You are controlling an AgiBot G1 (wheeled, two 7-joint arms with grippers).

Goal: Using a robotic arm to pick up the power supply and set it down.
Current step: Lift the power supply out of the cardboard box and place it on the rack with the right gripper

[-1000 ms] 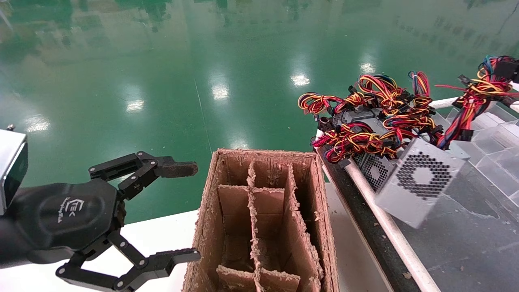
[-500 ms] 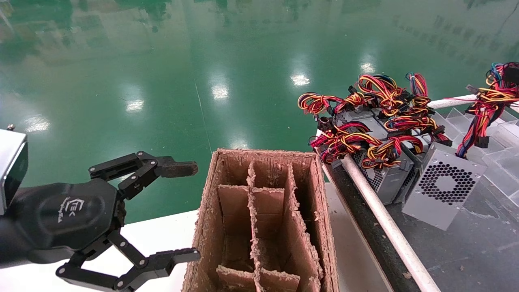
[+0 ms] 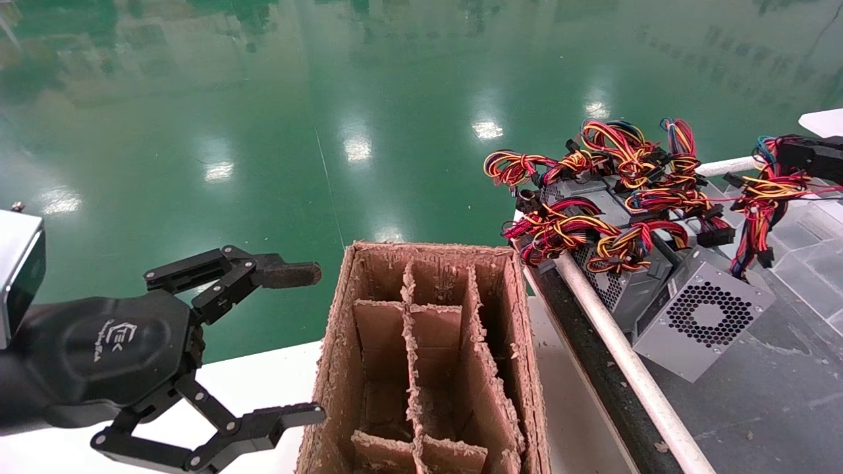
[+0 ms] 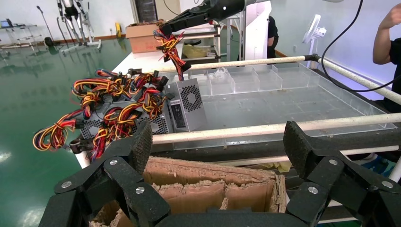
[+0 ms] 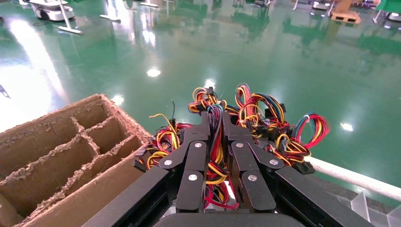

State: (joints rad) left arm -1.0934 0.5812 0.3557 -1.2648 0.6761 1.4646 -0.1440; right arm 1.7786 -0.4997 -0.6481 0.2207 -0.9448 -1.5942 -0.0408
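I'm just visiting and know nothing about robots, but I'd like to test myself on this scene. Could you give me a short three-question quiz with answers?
1. True or false: the right end effector is shut on the wire bundle of the power supply.
2. Multiple choice: the left end effector is A) open, beside the cardboard divider box; B) shut on a wire; C) inside the box.
3. Fill in: the power supply's grey box hangs by its wires over the clear ____, tilted against the other supplies.

Key: 1 true, fingers pinch the wires in the right wrist view. 2 A. 3 tray.
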